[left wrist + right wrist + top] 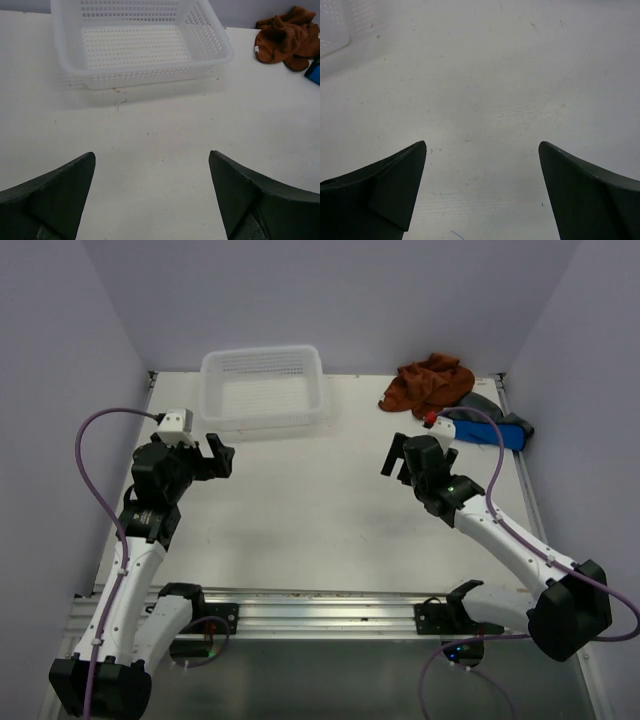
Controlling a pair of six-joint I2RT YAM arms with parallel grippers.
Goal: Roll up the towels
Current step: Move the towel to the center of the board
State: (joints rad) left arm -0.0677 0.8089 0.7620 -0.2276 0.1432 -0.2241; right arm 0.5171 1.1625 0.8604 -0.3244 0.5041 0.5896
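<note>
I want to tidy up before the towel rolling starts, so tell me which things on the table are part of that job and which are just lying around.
For the job: rust-brown towel; blue towel.
Lying about: white mesh basket; dark grey item beside the blue towel, too unclear to place.

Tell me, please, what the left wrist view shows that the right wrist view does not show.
Only the left wrist view: the rust-brown towel, a sliver of the blue towel, the left gripper. Only the right wrist view: the right gripper. Both: the table, the white basket (whole in the left view, a blurred corner in the right), open empty jaws.
</note>
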